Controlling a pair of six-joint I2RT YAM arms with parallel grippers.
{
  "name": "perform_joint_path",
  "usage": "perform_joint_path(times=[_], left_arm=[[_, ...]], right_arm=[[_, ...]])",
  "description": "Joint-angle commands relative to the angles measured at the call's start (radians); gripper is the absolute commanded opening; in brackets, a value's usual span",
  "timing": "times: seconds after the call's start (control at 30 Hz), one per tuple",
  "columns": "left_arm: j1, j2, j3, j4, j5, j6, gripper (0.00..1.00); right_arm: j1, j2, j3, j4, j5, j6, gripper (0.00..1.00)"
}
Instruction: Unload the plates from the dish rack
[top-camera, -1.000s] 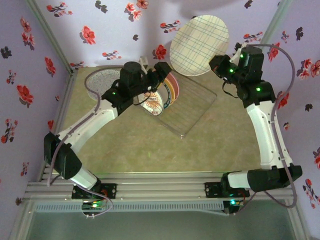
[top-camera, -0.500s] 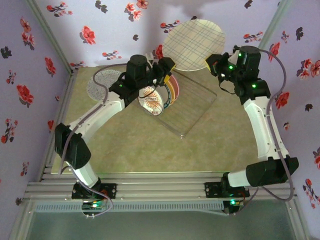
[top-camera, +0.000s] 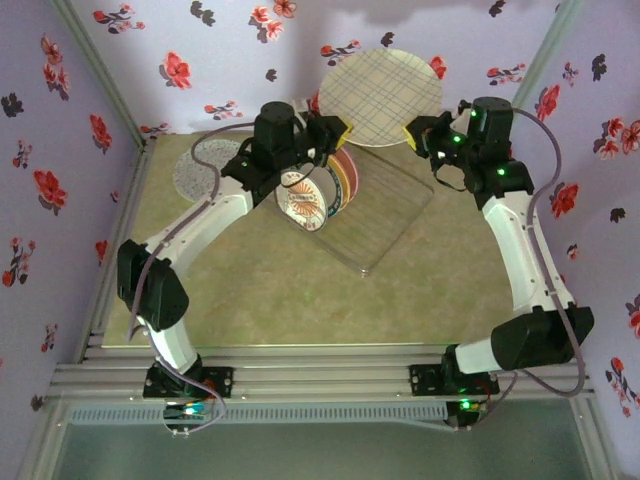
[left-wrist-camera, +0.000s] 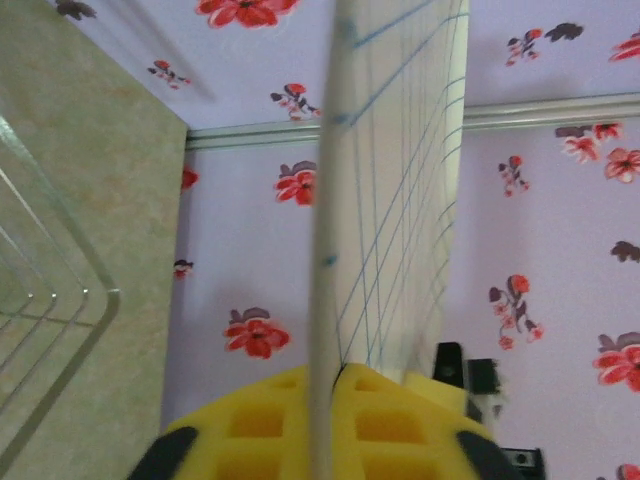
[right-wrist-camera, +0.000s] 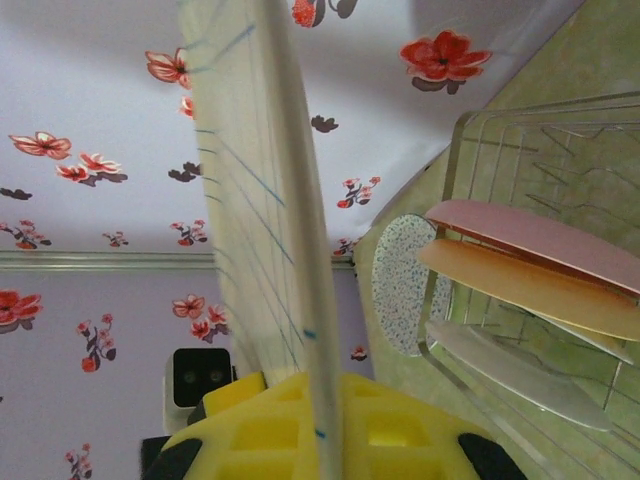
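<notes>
The left tool (top-camera: 338, 128) is clenched on the left edge of a big round cream plate with crossing lines (top-camera: 380, 92). The right tool (top-camera: 412, 133) is clenched on the right edge of the same plate. The two tools hold it up in the air between them, over the far side of the table (top-camera: 260, 290). Its lined face is turned up toward the top camera.

In the left wrist view, the plate's thin edge (left-wrist-camera: 325, 200) runs right between the yellow pads of the left tool (left-wrist-camera: 325, 405). Blue lines cross its face. In the right wrist view, the plate's edge (right-wrist-camera: 290, 200) sits the same way between the yellow pads of the right tool (right-wrist-camera: 320, 415).

The big square see-through dish rack (top-camera: 385, 215) lies flat on the greenish-tan table, just below the held plate. Thin ribs run across its floor. More plates stand on their edges at its left side. One is a small white plate with an orange sun pattern (top-camera: 303, 207). The right wrist view shows a pink plate (right-wrist-camera: 530, 240), an orange-tan plate (right-wrist-camera: 520, 288) and a pale plate (right-wrist-camera: 520, 378) leaning side by side in the rack (right-wrist-camera: 455, 150).

A round speckled white plate (top-camera: 195, 168) lies flat on the table, left of the rack and apart from it.

The purple walls (top-camera: 150, 40) have red and dark flowers on them.
</notes>
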Motion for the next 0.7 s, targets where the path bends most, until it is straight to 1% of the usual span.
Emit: perform_joint_path(times=[0.0,0.07,0.1,0.2,0.23,0.33,0.43,0.5,0.6,0.67], left_arm=[[0.009,0.018,0.019,-0.011,0.022,0.049,0.00],[0.013,0.018,0.017,0.009,0.037,0.047,0.00],[0.018,0.016,0.013,0.028,0.043,0.047,0.00],[0.038,0.002,0.008,0.060,0.055,0.055,0.00],[0.048,-0.005,0.009,0.066,0.057,0.064,0.00],[0.081,-0.030,0.005,0.070,0.070,0.076,0.00],[0.122,-0.059,-0.012,0.083,0.088,0.075,0.00],[0.154,-0.083,-0.036,0.089,0.096,0.069,0.00],[0.224,-0.130,-0.099,0.110,0.099,0.058,0.00],[0.271,-0.161,-0.151,0.133,0.101,0.046,0.00]], right_arm=[[0.003,-0.007,0.012,0.112,-0.034,-0.016,0.00],[0.003,-0.006,0.021,0.111,-0.039,-0.037,0.00],[0.004,-0.006,0.029,0.099,-0.038,-0.055,0.03],[0.012,-0.013,0.061,0.038,-0.013,-0.150,0.34],[0.019,-0.022,0.068,0.010,0.010,-0.192,0.42],[0.044,-0.070,0.056,-0.014,0.089,-0.309,0.56],[0.081,-0.125,0.029,-0.017,0.184,-0.427,0.65],[0.118,-0.159,0.014,-0.011,0.242,-0.515,0.68],[0.205,-0.206,-0.009,0.009,0.335,-0.694,0.72],[0.268,-0.231,-0.030,0.035,0.378,-0.794,0.73]])
